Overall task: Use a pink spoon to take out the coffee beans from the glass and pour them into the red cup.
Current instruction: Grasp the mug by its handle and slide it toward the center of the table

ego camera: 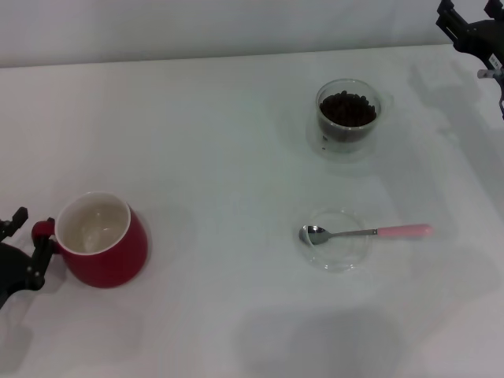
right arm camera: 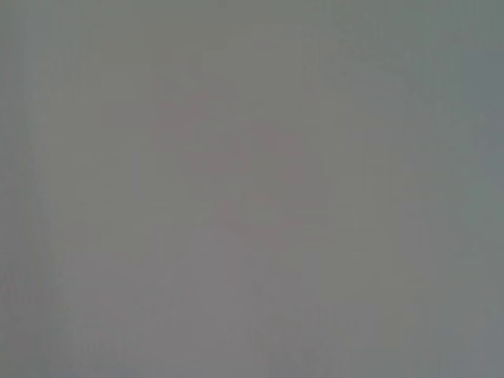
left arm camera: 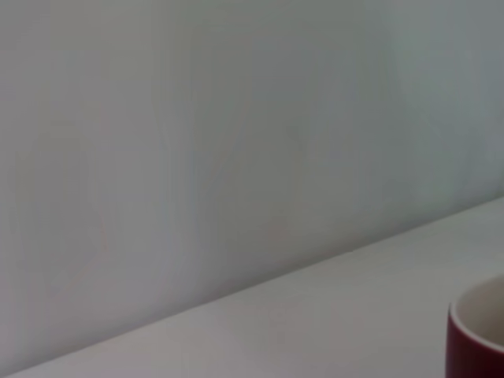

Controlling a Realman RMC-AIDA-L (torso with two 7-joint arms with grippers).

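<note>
On the white desk (ego camera: 213,157) the red cup (ego camera: 102,240) stands upright near the left edge, its white inside bare, its loop handle turned toward the left gripper (ego camera: 31,244). That gripper sits low at the left border of the head view, its black fingers on either side of the handle; the jaws are still partly open, closing around the handle, though any contact is partly hidden by the cup's body. In the left wrist view only a slice of the cup's rim and red wall (left arm camera: 476,331) shows at one corner, with bare desk and a pale wall behind.

The glass (ego camera: 348,118) stands upright toward the far right of the desk, well apart from the cup. The beans (ego camera: 347,109) fill its inner well as a dark heap up near the rim.

Nearer the robot, and between the glass and the front edge, lies a shallow clear dish (ego camera: 337,240). The spoon (ego camera: 366,232) rests across it: the metal bowl lies inside the dish at its left part, and the pink handle sticks out over the rim to the right, lying roughly level. Nothing touches the spoon.

The right gripper (ego camera: 476,35) hangs at the top right corner of the head view, above the desk's far edge and well away from the glass and spoon. Only part of its black frame shows, but its jaws stand open. The right wrist view gives a plain grey blank.
</note>
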